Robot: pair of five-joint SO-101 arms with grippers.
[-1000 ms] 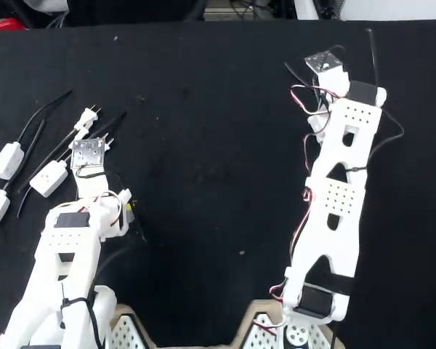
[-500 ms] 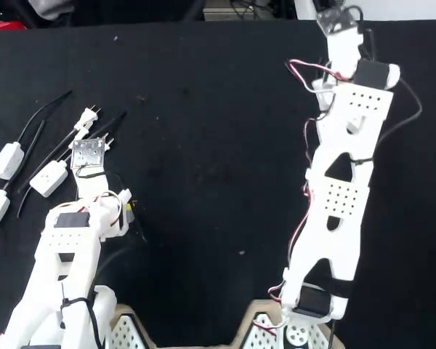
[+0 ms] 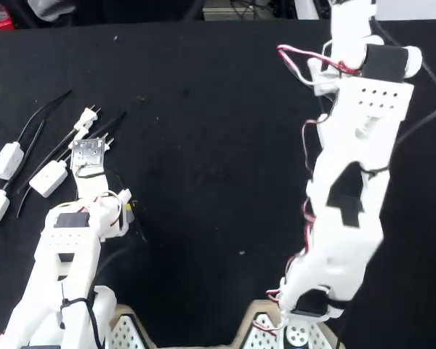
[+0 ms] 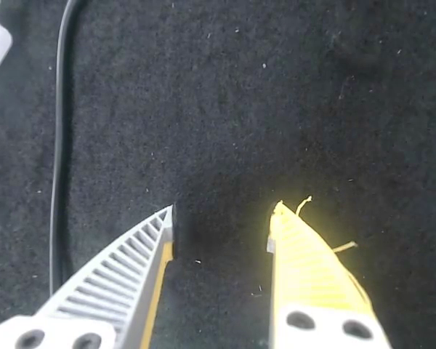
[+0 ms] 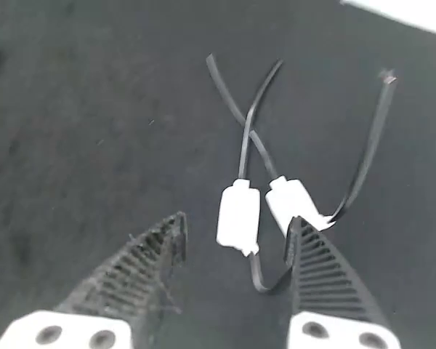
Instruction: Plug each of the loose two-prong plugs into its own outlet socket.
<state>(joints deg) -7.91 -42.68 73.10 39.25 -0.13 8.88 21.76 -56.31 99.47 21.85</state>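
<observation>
Connectors (image 5: pixel 238 211), white and corded, lie beyond right gripper's (image 5: pixel 237 219) parted jaws.

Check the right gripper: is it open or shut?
Open: the right gripper shows its two fingers spread wide apart, gripping nothing; two white connectors lie beyond.

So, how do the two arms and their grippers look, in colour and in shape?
The left arm and the right arm are white plastic with rows of small holes, black motor blocks, and thin red, white and black wires. The left gripper has one pale ribbed finger and one yellow finger. The right gripper has two dark ribbed fingers on white bases with screw holes.
</observation>
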